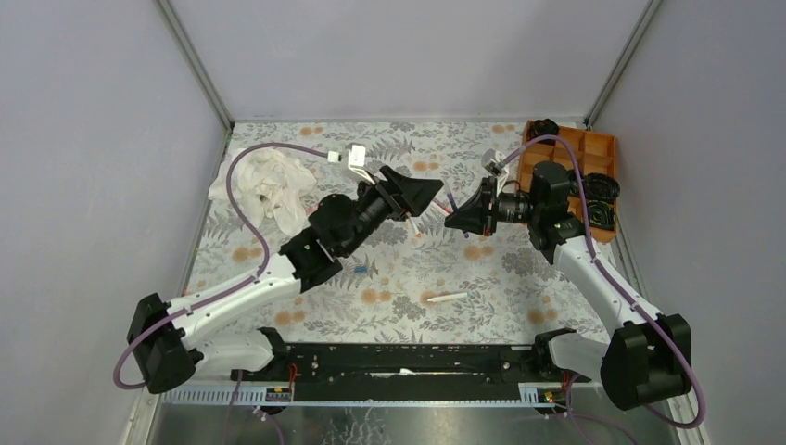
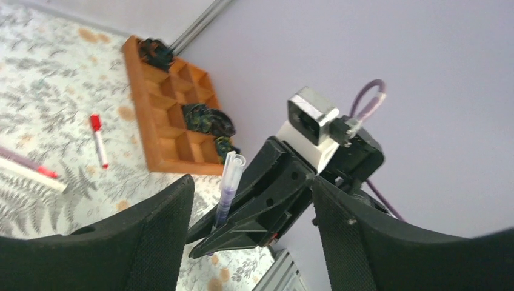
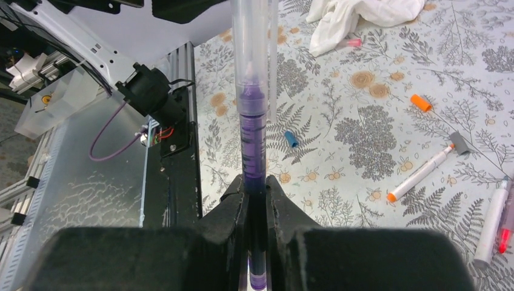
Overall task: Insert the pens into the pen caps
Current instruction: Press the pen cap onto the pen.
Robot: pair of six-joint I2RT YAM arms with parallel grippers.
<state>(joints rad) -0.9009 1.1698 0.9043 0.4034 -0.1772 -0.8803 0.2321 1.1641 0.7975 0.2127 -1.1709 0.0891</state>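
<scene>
While the right fingers (image 3: pixel 233 209) pinch tight low on the barrel of the purple pen (image 3: pixel 253 121), its clear end juts out sideways, across their line. It's up in the air between the two arms, well off the surface (image 3: pixel 363 127). And look where it points: across the front of the left fingers (image 2: pixel 151 236), which stand wide apart with nothing in them that I can see. From the left wrist the free end shows between them, untouched. Whether it's level with the pads or short of them, I can't tell.

So the pen's long axis runs crosswise to the line between the two grippers, and the left arm is the one placed to meet it. There's a clear cap on the pen's free end. The orange cap (image 3: pixel 420 102), blue cap (image 3: pixel 291 139) and grey cap (image 3: pixel 459 143) lie loose on the surface near an orange-tipped white pen (image 3: pixel 418 176). My read: the left side must line up on that axis before closing, or the pen gets knocked askew.
</scene>
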